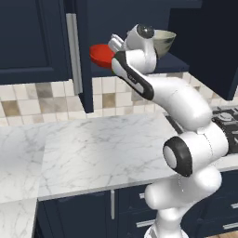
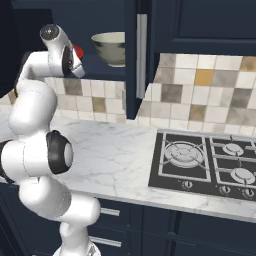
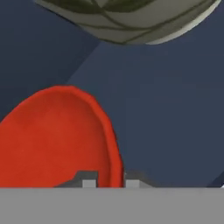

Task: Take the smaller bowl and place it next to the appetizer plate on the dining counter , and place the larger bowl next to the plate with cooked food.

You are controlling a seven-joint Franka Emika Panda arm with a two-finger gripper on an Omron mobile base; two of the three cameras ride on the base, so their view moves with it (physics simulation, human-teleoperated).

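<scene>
Up inside the open dark navy wall cupboard (image 1: 186,65), the gripper (image 3: 110,180) is pinching the rim of the small shallow glossy red bowl (image 3: 52,140), one fingertip on each side. Beside it, the wide, deep beige bowl (image 2: 111,47) is sitting apart on the same shelf.

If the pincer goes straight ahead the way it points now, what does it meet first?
The pincer is already shut on the rim of the red bowl. Beyond that, probably the dark cupboard shelf; the depth is unclear.
</scene>
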